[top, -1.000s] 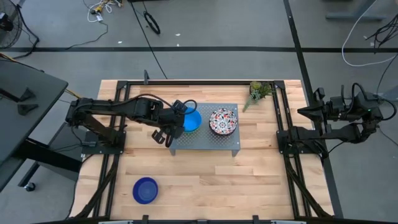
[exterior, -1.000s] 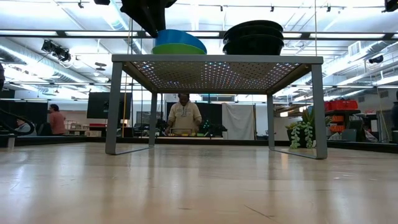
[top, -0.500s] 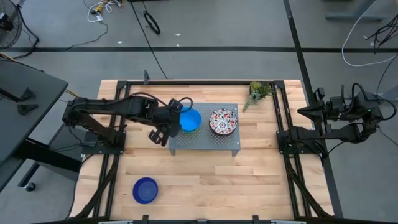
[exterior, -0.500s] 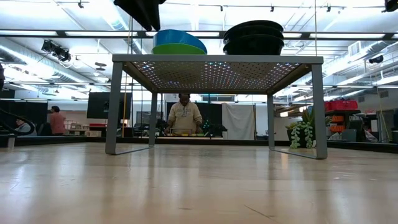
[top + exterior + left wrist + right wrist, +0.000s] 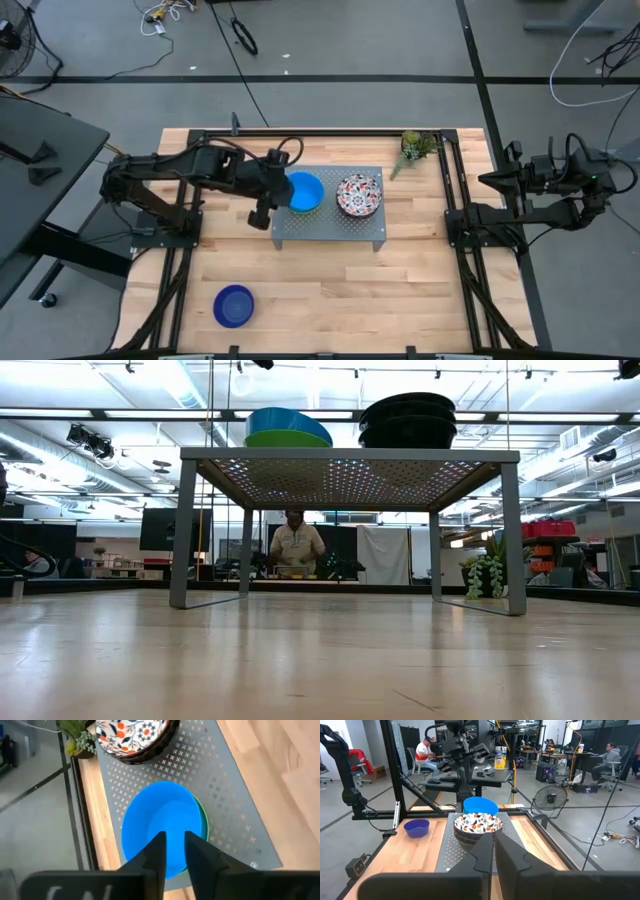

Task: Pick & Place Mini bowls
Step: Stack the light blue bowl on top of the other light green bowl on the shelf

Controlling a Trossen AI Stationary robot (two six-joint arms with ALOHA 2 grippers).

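The left gripper [image 5: 262, 213] hovers left of centre in the overhead picture, over the left edge of the grey metal stand [image 5: 330, 228], its fingers [image 5: 156, 851] close together with a thin gap and nothing between them. On the stand the light blue bowl [image 5: 305, 192] sits nested in the green bowl [image 5: 202, 817], with the stacked floral bowls [image 5: 359, 194] just right of it. The dark blue bowl [image 5: 234, 305] lies alone on the table [image 5: 330, 300] at lower left, while the right gripper [image 5: 494, 851] waits at the right edge, fingers together and empty.
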